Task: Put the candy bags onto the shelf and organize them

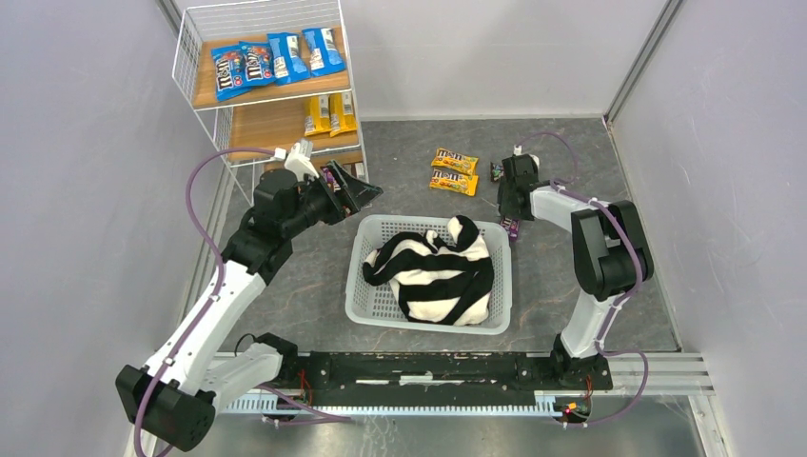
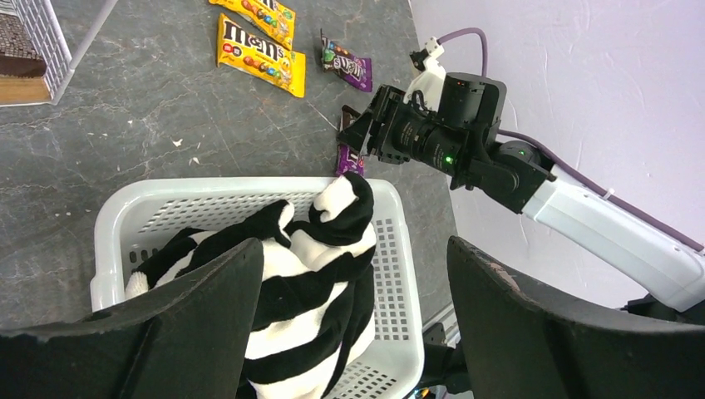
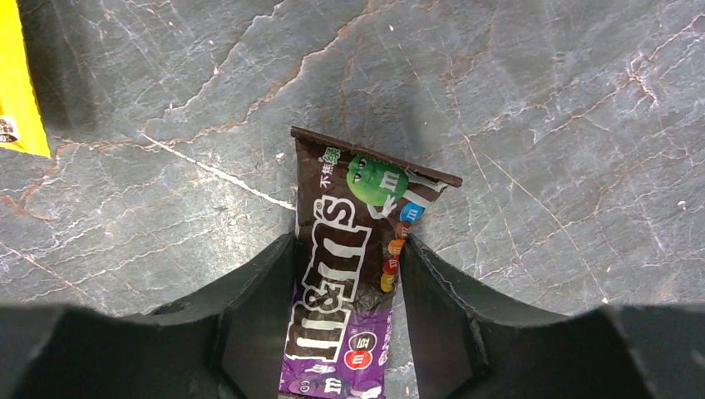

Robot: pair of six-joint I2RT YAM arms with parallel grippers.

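Handling of gripped item: the purple-brown candy bag [image 3: 366, 179] is judged light, thin, limp and glossy (slippery film, loose contents shifting inside). It is best taken across its narrow width near mid-length.
State of right gripper [image 3: 349, 243]: pressed against both long edges of that bag, whose right edge is curled up by the finger.
State of left gripper [image 2: 356, 243]: spread wide, nothing between the fingers.
Position of gripped item: at the table [image 1: 571, 152], right of centre toward the far edge, just beyond the basket [image 1: 366, 286]. It is not lifted.
Count on shelf [image 1: 190, 57]: four blue bags [image 1: 276, 59] on the top board; shelved yellow bags [image 1: 330, 114] on the middle board, at least two.
Count on table: two loose yellow bags [image 1: 454, 160]; two purple-brown, including a second purple-brown bag [image 2: 345, 65].
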